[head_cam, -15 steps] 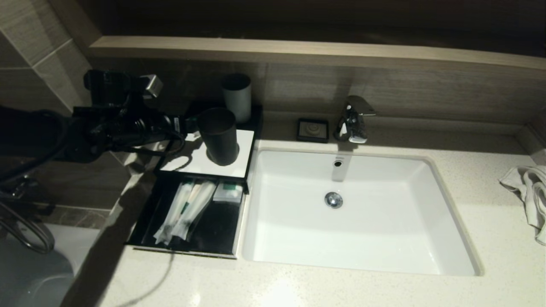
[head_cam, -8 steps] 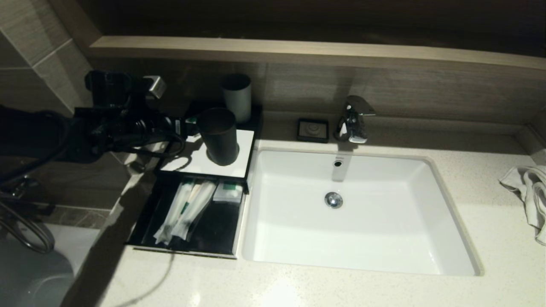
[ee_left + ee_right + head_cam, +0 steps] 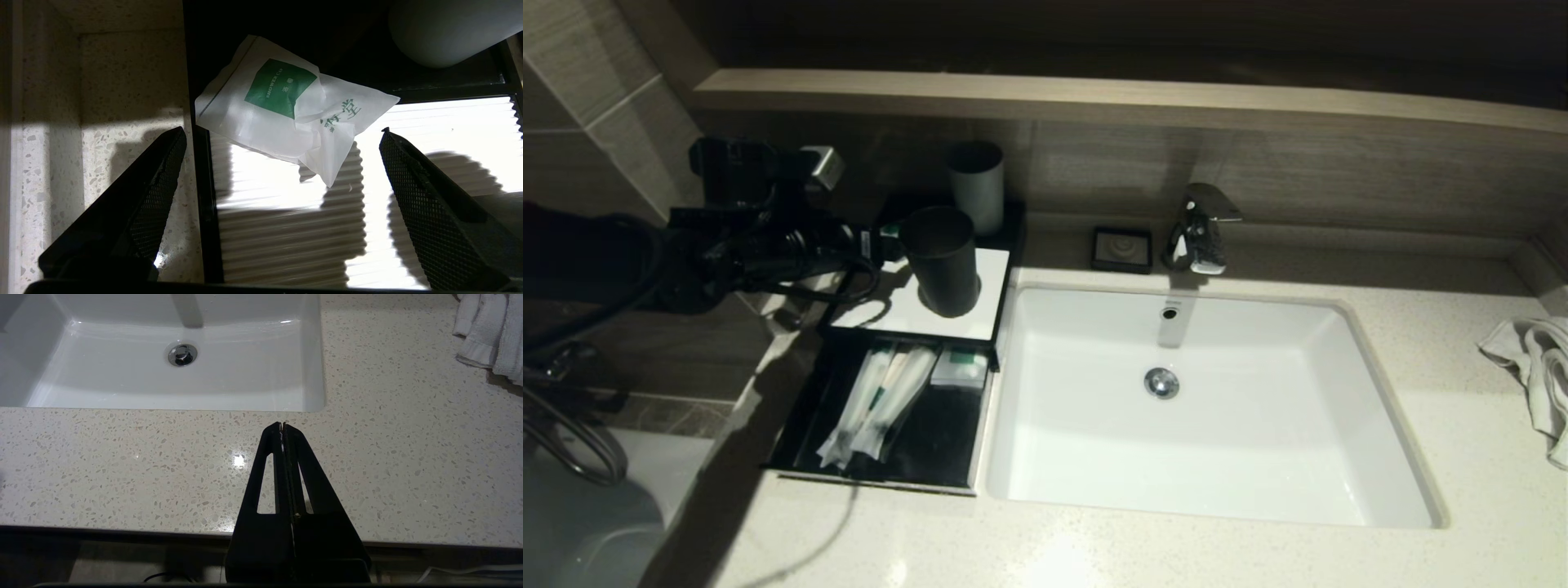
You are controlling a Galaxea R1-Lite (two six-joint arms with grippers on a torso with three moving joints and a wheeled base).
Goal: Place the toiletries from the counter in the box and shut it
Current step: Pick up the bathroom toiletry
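We work over an off-white speckled stone tabletop (image 3: 1176,555) with an inset white rectangular sink (image 3: 1258,457), a chrome tap (image 3: 1199,229) behind it and a wood-look ledge (image 3: 1094,94) along the back wall; a crumpled white towel (image 3: 1535,376) lies at the far right edge.

Our left gripper (image 3: 282,134) hangs with its jaws wide apart and empty over the back left part of the low black box with the flat white top panel (image 3: 894,310). Between and just beyond the jaws lies a small squarish translucent white sachet with a green label (image 3: 282,106), crumpled, half on the white panel and half on the black rim. A black cup (image 3: 941,260) and a grey cup (image 3: 976,186) stand just beyond the jaws.

Below them the box's front drawer (image 3: 792,465) stands pulled out. Two long narrow sachets (image 3: 876,404) lie side by side in it, their long axes running front to back, slightly slanted; another squarish sachet (image 3: 960,367) lies at its back right.

Our right gripper (image 3: 282,425) is parked at the tabletop's front edge, jaws pressed together.
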